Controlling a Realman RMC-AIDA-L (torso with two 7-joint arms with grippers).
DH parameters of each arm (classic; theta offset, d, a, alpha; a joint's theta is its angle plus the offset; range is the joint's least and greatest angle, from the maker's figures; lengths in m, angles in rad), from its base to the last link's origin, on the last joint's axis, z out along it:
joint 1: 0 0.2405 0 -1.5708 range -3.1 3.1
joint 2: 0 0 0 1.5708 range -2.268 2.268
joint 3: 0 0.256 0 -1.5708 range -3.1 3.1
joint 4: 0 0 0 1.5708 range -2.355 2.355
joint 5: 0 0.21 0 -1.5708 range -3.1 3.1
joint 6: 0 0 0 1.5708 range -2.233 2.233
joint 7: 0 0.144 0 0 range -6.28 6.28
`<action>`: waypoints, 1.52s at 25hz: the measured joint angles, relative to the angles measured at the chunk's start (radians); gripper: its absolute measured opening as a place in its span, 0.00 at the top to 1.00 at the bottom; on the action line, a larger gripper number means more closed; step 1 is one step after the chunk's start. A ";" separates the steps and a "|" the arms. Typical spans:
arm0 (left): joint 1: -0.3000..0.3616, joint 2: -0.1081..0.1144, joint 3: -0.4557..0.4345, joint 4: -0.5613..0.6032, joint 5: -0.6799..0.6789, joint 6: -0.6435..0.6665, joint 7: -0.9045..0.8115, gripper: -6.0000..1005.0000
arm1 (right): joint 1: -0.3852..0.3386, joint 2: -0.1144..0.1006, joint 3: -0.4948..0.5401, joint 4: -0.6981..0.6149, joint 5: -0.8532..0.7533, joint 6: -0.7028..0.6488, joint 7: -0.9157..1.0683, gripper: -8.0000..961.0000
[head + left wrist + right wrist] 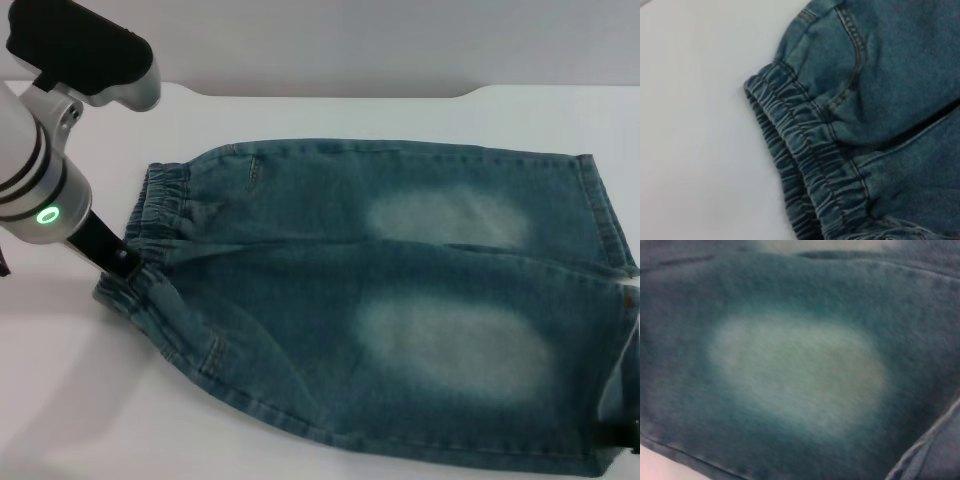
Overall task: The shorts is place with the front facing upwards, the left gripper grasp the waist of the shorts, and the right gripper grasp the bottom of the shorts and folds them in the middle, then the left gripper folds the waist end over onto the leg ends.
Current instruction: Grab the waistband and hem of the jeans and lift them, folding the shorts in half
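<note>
Denim of the shorts (400, 310) is shown closest to the head camera, filling the lower centre and right of the frame on the white table (60, 400). The long axis of the garment is laid across the frame: the gathered elastic waistband (160, 205) is placed at the left, and the leg ends (610, 225) are placed at the right edge. The left gripper (122, 258) is seen at the left of the frame, just at the waistband's lower part, with the rest of the garment extending rightward from it; its fingers are pinching the cloth. In the left wrist view the waistband, part of the denim body and the table are shown. The right gripper's tip is seen at the lower right edge of the head view; the right wrist view is filled by a pale faded patch (800, 370). The waist is judged nearer the left arm, the hems nearer the right.
</note>
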 joint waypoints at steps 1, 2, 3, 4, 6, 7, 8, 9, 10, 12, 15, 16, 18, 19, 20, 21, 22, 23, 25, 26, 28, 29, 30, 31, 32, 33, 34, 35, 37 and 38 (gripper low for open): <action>0.000 0.000 0.000 0.000 0.000 0.000 0.000 0.91 | -0.001 0.000 0.004 0.004 0.013 0.000 -0.003 0.96; 0.011 0.002 -0.016 -0.015 0.000 0.010 0.000 0.91 | -0.003 0.000 0.010 0.011 0.030 0.001 -0.008 0.96; 0.014 0.002 -0.021 -0.019 0.000 0.012 0.000 0.90 | -0.005 0.000 0.017 0.020 0.046 0.002 -0.014 0.96; 0.025 0.001 -0.034 -0.032 0.000 0.023 0.000 0.90 | -0.006 0.000 0.023 0.033 0.057 0.001 -0.023 0.96; 0.047 0.001 -0.051 -0.058 0.000 0.049 0.001 0.90 | -0.009 0.002 0.029 0.060 0.075 -0.006 -0.047 0.96; 0.054 0.000 -0.054 -0.065 0.000 0.060 0.001 0.90 | -0.012 0.003 0.029 0.077 0.082 -0.016 -0.066 0.96; 0.066 0.000 -0.059 -0.075 0.000 0.078 0.001 0.90 | -0.016 0.004 0.026 0.097 0.090 -0.031 -0.088 0.96; 0.078 0.000 -0.063 -0.083 0.000 0.099 0.001 0.90 | -0.021 0.005 0.022 0.113 0.095 -0.055 -0.112 0.96; 0.078 0.000 -0.063 -0.083 0.000 0.099 0.001 0.90 | -0.027 0.005 0.014 0.129 0.099 -0.086 -0.137 0.96; 0.112 -0.002 -0.068 -0.108 0.000 0.171 0.000 0.90 | -0.039 0.005 0.001 0.147 0.101 -0.160 -0.184 0.96; 0.135 -0.004 -0.068 -0.120 -0.001 0.229 0.000 0.90 | -0.042 0.005 -0.005 0.153 0.101 -0.257 -0.240 0.96; 0.146 -0.004 -0.065 -0.119 -0.001 0.274 0.000 0.90 | -0.043 0.006 -0.005 0.153 0.101 -0.290 -0.263 0.96; 0.156 -0.005 -0.063 -0.116 -0.001 0.312 -0.001 0.89 | -0.047 0.006 -0.007 0.149 0.102 -0.369 -0.314 0.96; 0.163 -0.005 -0.062 -0.116 -0.001 0.335 -0.003 0.89 | -0.052 0.007 -0.010 0.146 0.103 -0.408 -0.336 0.96; 0.172 -0.005 -0.061 -0.118 -0.002 0.357 -0.004 0.89 | -0.059 0.007 -0.015 0.145 0.103 -0.453 -0.359 0.96; 0.179 -0.005 -0.061 -0.120 -0.001 0.374 -0.005 0.89 | -0.069 0.007 -0.024 0.144 0.104 -0.501 -0.383 0.96; 0.184 -0.005 -0.062 -0.122 -0.002 0.388 -0.005 0.89 | -0.077 0.007 -0.032 0.144 0.104 -0.531 -0.399 0.96; 0.193 -0.005 -0.063 -0.125 -0.002 0.411 -0.006 0.89 | -0.087 0.007 -0.041 0.144 0.104 -0.572 -0.423 0.96; 0.205 -0.005 -0.066 -0.127 -0.004 0.452 -0.007 0.89 | -0.109 0.008 -0.061 0.138 0.104 -0.680 -0.473 0.96; 0.210 -0.005 -0.067 -0.126 -0.005 0.477 -0.008 0.89 | -0.109 0.008 -0.061 0.138 0.104 -0.680 -0.473 0.96; 0.214 -0.005 -0.067 -0.116 -0.005 0.513 -0.008 0.89 | -0.115 0.008 -0.071 0.128 0.104 -0.739 -0.491 0.96; 0.215 -0.005 -0.067 -0.107 -0.006 0.533 -0.009 0.89 | -0.118 0.008 -0.077 0.122 0.104 -0.769 -0.500 0.96; 0.215 -0.005 -0.067 -0.099 -0.006 0.550 -0.011 0.89 | -0.121 0.008 -0.086 0.115 0.104 -0.803 -0.510 0.96; 0.215 -0.006 -0.067 -0.091 -0.007 0.565 -0.013 0.89 | -0.126 0.008 -0.096 0.109 0.104 -0.836 -0.525 0.96; 0.216 -0.006 -0.067 -0.083 -0.007 0.581 -0.015 0.89 | -0.134 0.008 -0.113 0.098 0.105 -0.882 -0.546 0.96; 0.216 -0.006 -0.065 -0.071 -0.009 0.601 -0.018 0.89 | -0.139 0.008 -0.126 0.087 0.105 -0.913 -0.564 0.96; 0.216 -0.007 -0.062 -0.060 -0.010 0.617 -0.020 0.88 | -0.143 0.008 -0.143 0.070 0.105 -0.957 -0.586 0.96; 0.216 -0.007 -0.058 -0.049 -0.012 0.636 -0.022 0.88 | -0.145 0.008 -0.169 0.042 0.105 -1.011 -0.611 0.96; 0.218 -0.009 -0.044 -0.024 -0.017 0.683 -0.027 0.88 | -0.143 0.006 -0.208 -0.004 0.105 -1.100 -0.634 0.96; 0.218 -0.009 -0.039 -0.016 -0.020 0.702 -0.028 0.88 | -0.139 0.005 -0.231 -0.031 0.104 -1.146 -0.643 0.96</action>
